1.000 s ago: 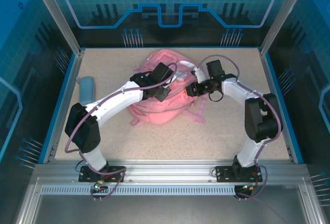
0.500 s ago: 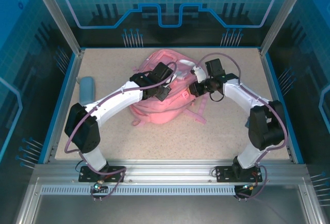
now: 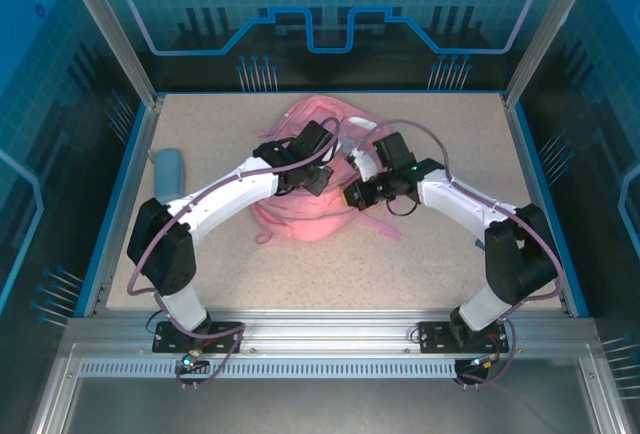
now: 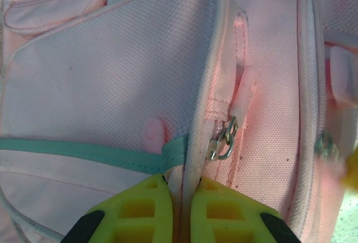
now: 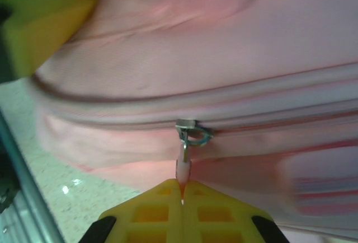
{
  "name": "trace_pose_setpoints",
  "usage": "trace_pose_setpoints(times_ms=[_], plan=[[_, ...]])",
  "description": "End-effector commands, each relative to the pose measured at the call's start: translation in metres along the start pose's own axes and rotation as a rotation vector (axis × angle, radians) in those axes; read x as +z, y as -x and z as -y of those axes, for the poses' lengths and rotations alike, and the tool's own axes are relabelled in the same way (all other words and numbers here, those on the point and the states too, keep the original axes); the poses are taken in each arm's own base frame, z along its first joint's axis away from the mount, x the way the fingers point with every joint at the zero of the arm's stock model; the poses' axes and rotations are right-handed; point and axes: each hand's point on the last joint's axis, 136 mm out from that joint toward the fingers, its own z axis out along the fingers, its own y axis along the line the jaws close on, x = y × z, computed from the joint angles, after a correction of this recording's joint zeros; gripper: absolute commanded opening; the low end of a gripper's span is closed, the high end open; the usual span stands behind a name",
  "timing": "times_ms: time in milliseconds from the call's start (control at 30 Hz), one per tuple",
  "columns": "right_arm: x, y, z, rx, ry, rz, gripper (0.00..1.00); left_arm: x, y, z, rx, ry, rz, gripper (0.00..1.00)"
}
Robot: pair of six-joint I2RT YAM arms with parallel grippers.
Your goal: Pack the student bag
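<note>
Top external view puts the student bag [image 3: 300, 222] near the middle of the table [image 3: 300, 274]. It lies flat as a soft pink heap, with its straps trailing toward the near right. Both arms reach in from the near edge and meet over the bag. The left gripper [image 3: 318, 182] sits on the bag's middle, and the right gripper [image 3: 350, 194] comes in just beside it from the right.

From the left wrist, the yellow fingers [image 4: 140, 209] stand almost together, pinching the rounded piped edge [image 4: 193, 142] of a front pocket between them. A teal band [image 4: 84, 150] crosses the mesh pocket face to the left of that edge. A metal ring [image 4: 224, 142] with a pale pink tab hangs just right of the edge.

From the right wrist, the yellow fingers [image 5: 151, 212] are pressed fully together on the tip of a pink pull tab [image 5: 182, 167]. The tab hangs from a metal slider [image 5: 189, 128] on a zipper line running across the bag.

A light-blue pencil case [image 3: 168, 172] lies at the table's left edge, well apart from the bag.
</note>
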Motion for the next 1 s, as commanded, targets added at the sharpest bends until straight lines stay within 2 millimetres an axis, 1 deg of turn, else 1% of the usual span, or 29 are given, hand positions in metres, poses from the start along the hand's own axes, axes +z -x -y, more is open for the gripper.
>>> trace_pose_setpoints(times_ms=[0,33,100,133,167,233,267,367,467,500,567,633,667,733,767,833,867,900,933,967], plan=[[0.007,0.000,-0.040,0.049,0.149,0.049,0.00,-0.008,0.044,0.011,-0.167,-0.087,0.149,0.00],[0.008,-0.001,-0.041,0.062,0.150,0.063,0.00,-0.008,0.044,0.013,-0.187,-0.102,0.150,0.00],[0.008,-0.004,-0.034,0.093,0.120,0.091,0.00,-0.008,0.045,0.019,-0.221,-0.140,0.146,0.00],[0.004,-0.004,-0.027,0.103,0.085,0.108,0.00,-0.009,0.046,0.021,-0.228,-0.157,0.145,0.02],[-0.002,-0.003,-0.019,0.113,0.043,0.131,0.00,-0.010,0.045,0.023,-0.234,-0.174,0.141,0.06],[-0.017,-0.001,0.001,0.137,-0.040,0.173,0.00,-0.014,0.044,0.028,-0.243,-0.235,0.124,0.20],[-0.028,0.000,0.014,0.157,-0.092,0.194,0.00,-0.017,0.042,0.030,-0.248,-0.272,0.113,0.27],[-0.049,0.000,0.050,0.203,-0.209,0.217,0.00,-0.027,0.040,0.032,-0.256,-0.360,0.108,0.48],[-0.060,0.001,0.082,0.193,-0.349,0.200,0.00,-0.032,0.036,0.025,-0.245,-0.379,0.110,0.61],[-0.064,0.003,0.093,0.183,-0.400,0.200,0.00,-0.032,0.033,0.024,-0.229,-0.379,0.105,0.63],[-0.069,0.009,0.108,0.175,-0.448,0.201,0.00,-0.030,0.029,0.023,-0.172,-0.373,0.093,0.65],[-0.070,0.016,0.119,0.170,-0.459,0.205,0.00,-0.025,0.023,0.026,-0.102,-0.378,0.078,0.66],[-0.068,0.020,0.119,0.164,-0.427,0.204,0.00,-0.022,0.019,0.026,-0.062,-0.368,0.069,0.67],[-0.064,0.027,0.107,0.159,-0.306,0.214,0.00,-0.014,0.011,0.018,-0.005,-0.311,0.043,0.68],[-0.063,0.029,0.101,0.161,-0.267,0.218,0.02,-0.013,0.008,0.014,-0.001,-0.291,0.030,0.68],[-0.058,0.028,0.088,0.198,-0.187,0.202,0.18,-0.013,0.008,0.008,-0.041,-0.255,0.015,0.68],[-0.057,0.027,0.086,0.228,-0.169,0.196,0.27,-0.015,0.009,0.007,-0.075,-0.249,0.012,0.68],[-0.057,0.026,0.085,0.274,-0.158,0.194,0.41,-0.018,0.010,0.006,-0.118,-0.249,0.012,0.68],[-0.056,0.025,0.084,0.319,-0.149,0.198,0.52,-0.020,0.009,0.005,-0.173,-0.239,0.009,0.68],[-0.056,0.025,0.083,0.359,-0.136,0.200,0.57,-0.022,0.009,0.004,-0.220,-0.224,0.008,0.68]])
